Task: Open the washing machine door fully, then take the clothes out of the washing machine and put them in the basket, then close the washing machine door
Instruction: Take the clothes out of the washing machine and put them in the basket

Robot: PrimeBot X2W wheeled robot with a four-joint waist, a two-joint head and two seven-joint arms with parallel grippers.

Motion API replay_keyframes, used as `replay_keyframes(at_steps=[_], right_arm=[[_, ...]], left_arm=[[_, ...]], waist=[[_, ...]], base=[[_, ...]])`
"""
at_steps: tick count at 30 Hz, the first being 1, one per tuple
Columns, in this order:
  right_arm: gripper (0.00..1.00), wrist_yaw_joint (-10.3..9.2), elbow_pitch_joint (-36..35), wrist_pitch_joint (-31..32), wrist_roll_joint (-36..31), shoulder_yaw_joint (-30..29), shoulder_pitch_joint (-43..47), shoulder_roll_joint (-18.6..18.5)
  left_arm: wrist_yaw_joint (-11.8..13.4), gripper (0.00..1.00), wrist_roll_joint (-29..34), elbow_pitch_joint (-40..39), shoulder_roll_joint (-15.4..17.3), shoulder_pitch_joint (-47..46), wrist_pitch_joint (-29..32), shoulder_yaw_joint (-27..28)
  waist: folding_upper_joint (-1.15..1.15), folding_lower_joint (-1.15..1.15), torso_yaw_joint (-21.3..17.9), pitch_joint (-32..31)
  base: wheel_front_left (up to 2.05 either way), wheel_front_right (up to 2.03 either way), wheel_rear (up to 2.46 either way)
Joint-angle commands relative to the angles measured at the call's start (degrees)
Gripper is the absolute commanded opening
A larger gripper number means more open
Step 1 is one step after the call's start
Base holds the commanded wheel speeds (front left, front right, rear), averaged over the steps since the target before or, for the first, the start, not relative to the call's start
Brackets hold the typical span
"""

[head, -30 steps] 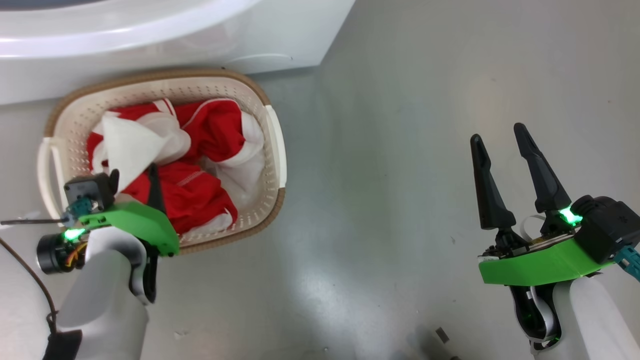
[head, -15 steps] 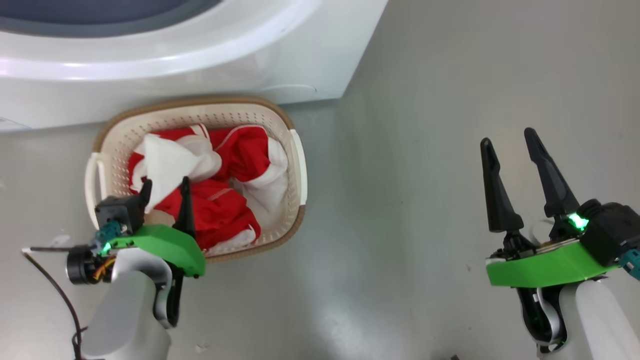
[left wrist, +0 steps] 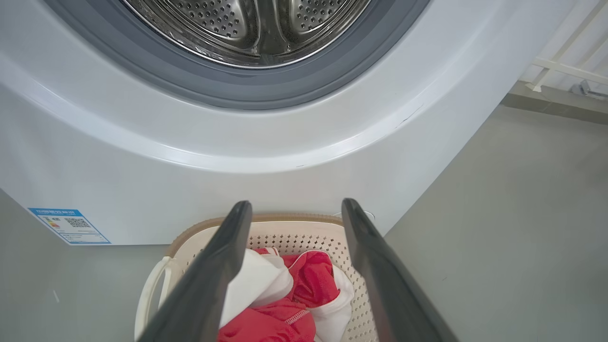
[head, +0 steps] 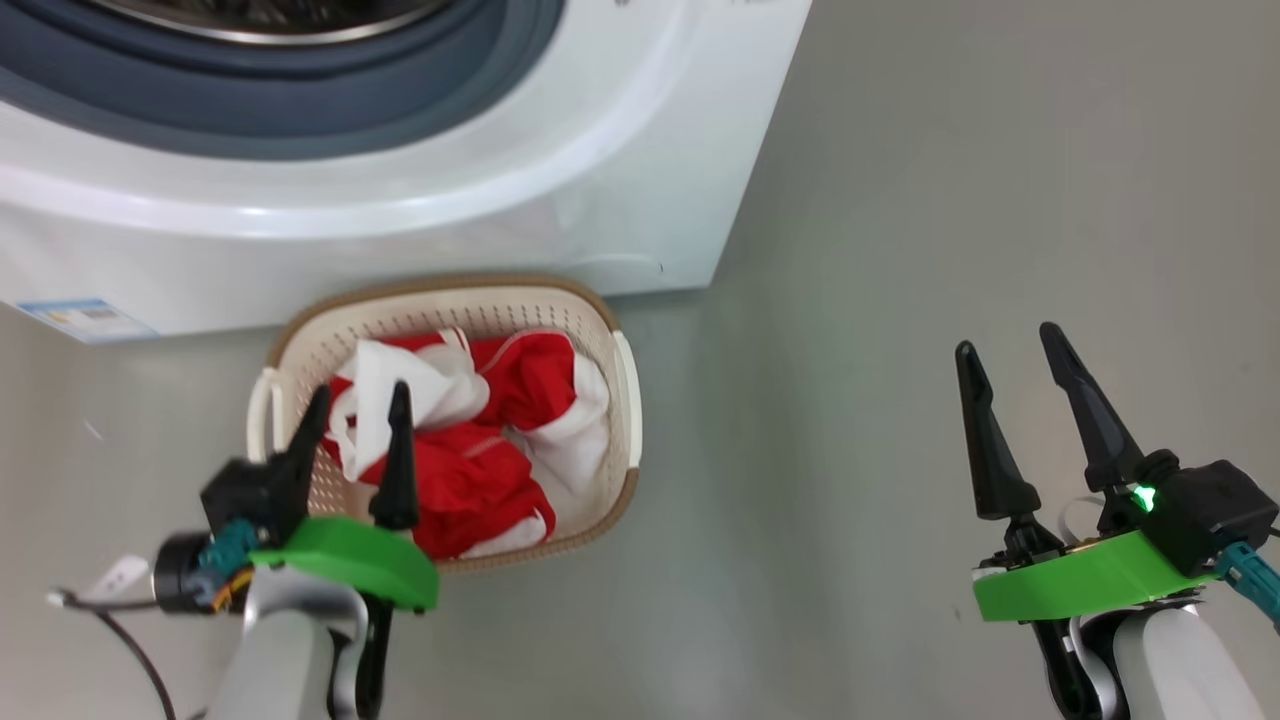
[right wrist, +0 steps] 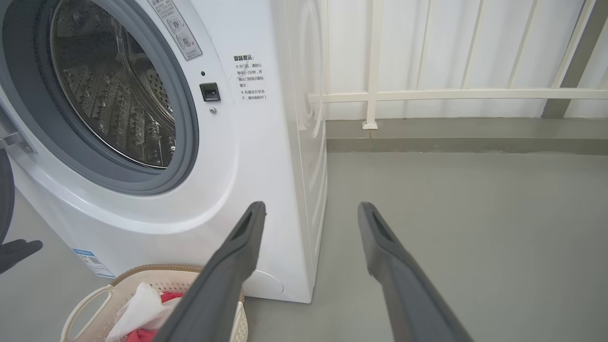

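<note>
**Two steps looking done, door closing coming up**

The clothes [head: 480, 480] are sitting piled in the basket [head: 440, 290], which is resting on the floor right against the foot of the washer [head: 500, 230]. The drum [left wrist: 251, 28] is looking empty as far as I'm seeing into it, so I'm reckoning the unloading is finished and closing up is the step in hand.

The left gripper [head: 360, 390] is hanging over the basket's near edge, jaws wide apart and gripping nothing. The right gripper [head: 1006, 338] is hovering over bare floor well off to the side, jaws spread and empty too.

The door [right wrist: 4, 190] is barely showing. That dark sliver at the far left of the right wrist view is probably it, swung open. The next move is calling for an arm getting behind it and pushing it round until the latch is catching.

Writing-wise, a blue label [left wrist: 69, 225] low on the washer's front is carrying a QR code and coloured bars, too small for reading. Chinese notice text [right wrist: 249, 78] is sitting beside the latch slot [right wrist: 210, 91]. I'm not making out any brand name.
</note>
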Motion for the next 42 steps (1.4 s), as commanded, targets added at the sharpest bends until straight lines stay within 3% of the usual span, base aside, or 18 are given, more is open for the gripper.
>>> replay_keyframes(at_steps=[1,7,16,24,42], right_arm=[[1.0,0.35,-1.2,-0.4,-0.5,0.9,0.5,-0.5],[1.0,0.35,-0.8,-0.4,-1.9,0.6,2.0,-0.5],[1.0,0.35,-0.5,-0.4,-4.1,0.0,4.8,-0.5],[1.0,0.35,-1.4,-0.4,-5.8,-0.4,7.2,-0.5],[1.0,0.35,-2.4,-0.4,-5.3,-2.9,12.6,-0.5]], left_arm=[[0.5,1.0,0.6,-1.7,0.7,1.8,-0.7,1.6],[1.4,1.0,1.0,-6.4,0.5,6.1,-0.7,1.6],[0.6,1.0,1.2,-15.5,0.3,12.0,-0.7,2.6],[0.3,1.0,5.7,-23.9,0.5,17.8,-0.7,3.5],[0.7,1.0,7.1,-28.4,1.0,27.4,-0.7,6.5]], waist=[[0.0,0.0,0.8,-3.0],[0.0,0.0,1.6,-7.1],[0.0,0.0,2.7,-11.9],[0.0,0.0,2.4,-15.0],[0.0,0.0,0.4,-22.0]], base=[[0.0,0.0,0.0],[0.0,0.0,0.0],[0.0,0.0,0.0],[0.0,0.0,0.0],[0.0,0.0,0.0]])
